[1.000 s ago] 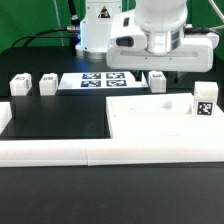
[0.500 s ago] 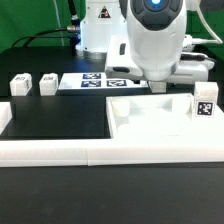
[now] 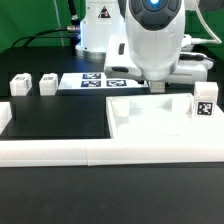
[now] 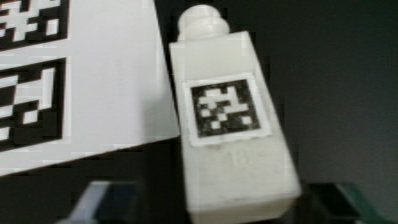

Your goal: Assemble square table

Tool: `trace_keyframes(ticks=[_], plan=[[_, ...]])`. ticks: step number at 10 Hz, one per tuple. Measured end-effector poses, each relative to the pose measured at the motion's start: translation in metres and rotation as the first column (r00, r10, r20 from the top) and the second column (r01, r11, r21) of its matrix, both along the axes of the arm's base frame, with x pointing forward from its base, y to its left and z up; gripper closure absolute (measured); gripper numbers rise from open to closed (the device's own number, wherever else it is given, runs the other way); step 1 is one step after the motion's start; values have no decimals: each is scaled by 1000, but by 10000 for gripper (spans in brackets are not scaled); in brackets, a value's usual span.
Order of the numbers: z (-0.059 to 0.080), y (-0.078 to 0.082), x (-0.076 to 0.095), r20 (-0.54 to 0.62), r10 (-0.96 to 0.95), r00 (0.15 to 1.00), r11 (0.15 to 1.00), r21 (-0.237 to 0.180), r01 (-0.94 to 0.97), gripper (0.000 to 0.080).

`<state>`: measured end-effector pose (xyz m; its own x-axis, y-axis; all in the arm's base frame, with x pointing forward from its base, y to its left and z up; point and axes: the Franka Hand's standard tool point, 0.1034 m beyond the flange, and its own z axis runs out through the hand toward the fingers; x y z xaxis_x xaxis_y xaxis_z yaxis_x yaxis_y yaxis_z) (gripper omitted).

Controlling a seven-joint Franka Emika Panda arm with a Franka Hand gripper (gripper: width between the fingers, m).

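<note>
The white square tabletop (image 3: 150, 122) lies at the exterior view's right, with one tagged white leg (image 3: 205, 102) standing at its right edge. Two more short legs (image 3: 20, 84) (image 3: 47, 82) lie at the far left. My gripper (image 3: 160, 84) is low behind the tabletop, next to the marker board (image 3: 95, 80). In the wrist view a fourth tagged leg (image 4: 224, 115) lies on the black table between my open gripper (image 4: 222, 205) fingers. Dark gaps show on both sides of the leg, so the fingers (image 4: 100, 203) do not touch it.
Long white border rails (image 3: 100, 152) run along the front, and another sits at the left (image 3: 5, 115). The marker board also shows beside the leg in the wrist view (image 4: 54, 90). The robot base (image 3: 100, 25) stands at the back.
The arm has come down and turned over the leg behind the tabletop, which now hides part of that leg in the exterior view. The arm has moved slightly to the left in the last half second.
</note>
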<state>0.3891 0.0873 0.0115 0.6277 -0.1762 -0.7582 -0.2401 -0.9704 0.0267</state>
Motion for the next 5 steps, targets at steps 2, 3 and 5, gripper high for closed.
trace_keyframes(ticks=[2, 3, 5], plan=[[0, 0, 0, 0, -1, 1000, 1000, 0, 1, 517], [0, 0, 0, 0, -1, 1000, 1000, 0, 1, 517], [0, -1, 0, 0, -2, 1000, 1000, 0, 2, 517]])
